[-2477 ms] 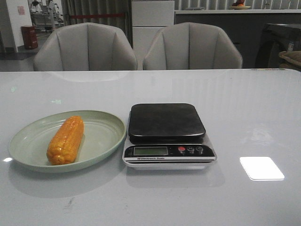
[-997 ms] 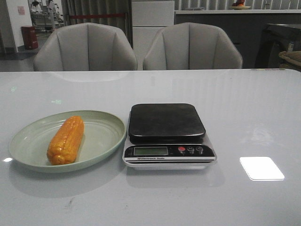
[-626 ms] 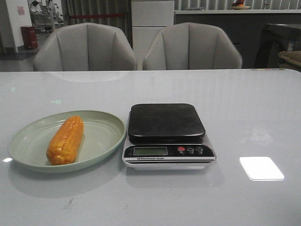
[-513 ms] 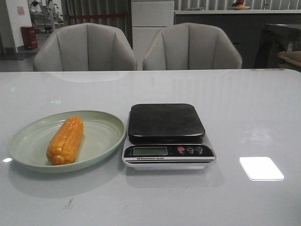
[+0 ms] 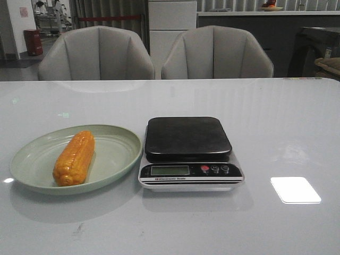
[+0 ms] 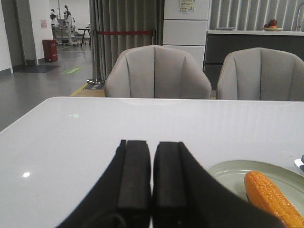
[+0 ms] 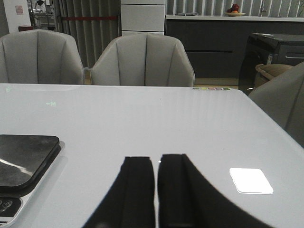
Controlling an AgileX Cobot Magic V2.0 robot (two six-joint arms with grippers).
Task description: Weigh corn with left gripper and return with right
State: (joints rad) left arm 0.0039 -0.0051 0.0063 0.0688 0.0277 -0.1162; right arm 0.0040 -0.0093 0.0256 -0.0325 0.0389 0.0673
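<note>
We open with the left claw point(image 6: 151, 190), its two black fingers partly closed with nothing between them, sitting well above the surface point(image 6: 95, 137). Just off to one side of it in the left wrist view we catch the rim of the pale green plate point(image 6: 228, 167) and one end of the corn point(image 6: 273, 197) lying in it. Over to the right claw point(image 7: 156, 194), and it is the same story: fingers partly closed, gripping nothing, bare white tabletop ahead of it. Its wrist camera picks up a corner of the scale point(image 7: 23, 159), with the dark weighing platform in view.

From the front we see neither arm, but the layout is plain. The corn point(image 5: 74, 158) rests lengthwise in the plate point(image 5: 114, 159) on the left of the surface point(image 5: 276, 122), orange-yellow kernels up, slightly angled with its far end leaning toward the scale. The scale point(image 5: 189, 153) sits just beside the plate's right edge, its black platform bare, display and three small buttons facing us. A bright square of reflected light point(image 5: 295, 189) gleams to the right. Two grey chairs point(image 5: 217, 52) stand behind the far edge.
</note>
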